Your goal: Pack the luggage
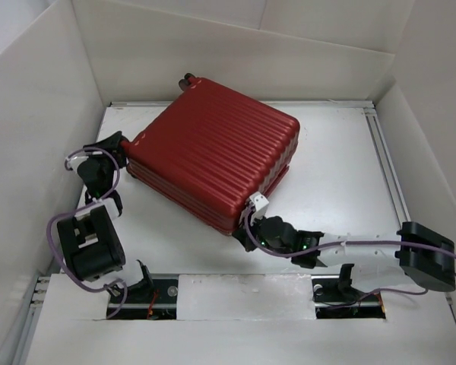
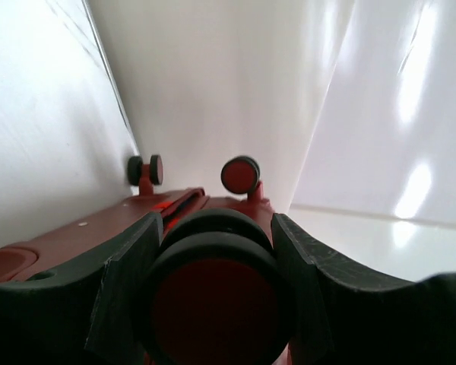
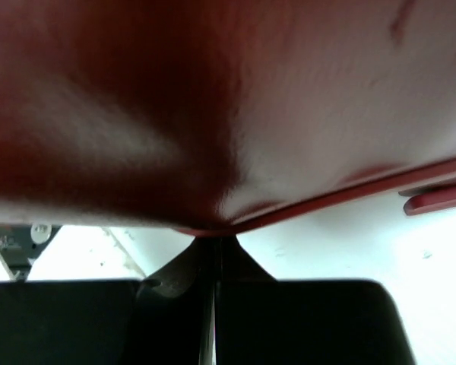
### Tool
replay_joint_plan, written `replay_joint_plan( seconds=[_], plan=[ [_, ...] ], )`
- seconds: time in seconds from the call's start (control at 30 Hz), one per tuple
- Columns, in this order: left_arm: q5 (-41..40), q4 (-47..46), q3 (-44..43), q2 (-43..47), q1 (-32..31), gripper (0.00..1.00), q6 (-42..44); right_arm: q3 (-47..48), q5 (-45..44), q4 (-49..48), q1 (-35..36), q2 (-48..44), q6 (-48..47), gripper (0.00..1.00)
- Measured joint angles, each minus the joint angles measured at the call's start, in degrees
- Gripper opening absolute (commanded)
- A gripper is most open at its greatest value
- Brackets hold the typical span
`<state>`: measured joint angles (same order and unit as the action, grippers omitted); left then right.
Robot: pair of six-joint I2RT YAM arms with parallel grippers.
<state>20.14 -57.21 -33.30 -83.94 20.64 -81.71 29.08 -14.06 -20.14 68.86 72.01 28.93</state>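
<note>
closed dark-red luggage [image 1: 213, 156] lying flat on white surface [image 1: 342, 167], left pincer [image 1: 120, 148] clamping a wheel [image 2: 216, 296] at its left corner, right pincer [image 1: 251, 232] pressing fully closed against its near corner

The suitcase's [image 1: 213, 156] wheel [image 2: 213, 300] sits between the left gripper's [image 1: 119, 144] fingers [image 2: 128, 283]; its near corner lies just ahead of the right gripper [image 1: 250, 230].

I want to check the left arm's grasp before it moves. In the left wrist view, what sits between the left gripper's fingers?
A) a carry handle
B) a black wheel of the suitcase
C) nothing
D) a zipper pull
B: a black wheel with a red hub, belonging to the luggage, fills the gap inside the left gripper.
</note>
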Motion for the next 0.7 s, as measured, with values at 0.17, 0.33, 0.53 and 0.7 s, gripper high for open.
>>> replay_joint_plan(
  seconds=[0.17, 0.33, 0.53, 0.7],
  plan=[
    [-6.38, -2.45, 7.96, 6.25, 0.37, 0.0, -3.04, 0.57, -6.38, 2.91, 2.49, 0.13, 2.95, 0.0],
    [-5.66, -3.34, 13.86, 12.9, 0.09, 0.0, -3.89, -0.02, -4.15, 14.91, -2.84, -9.75, 1.49, 0.0],
    [0.63, -2.91, 17.64, 22.16, -5.9, 0.0, -2.1, 3.96, 5.99, 30.14, -31.3, -20.87, -6.01, 0.0],
    [9.97, 1.14, 19.34, 29.16, -9.97, 0.0, -1.31, 15.15, 17.75, 26.69, -45.75, -19.02, -10.1, 0.0]
  ],
)
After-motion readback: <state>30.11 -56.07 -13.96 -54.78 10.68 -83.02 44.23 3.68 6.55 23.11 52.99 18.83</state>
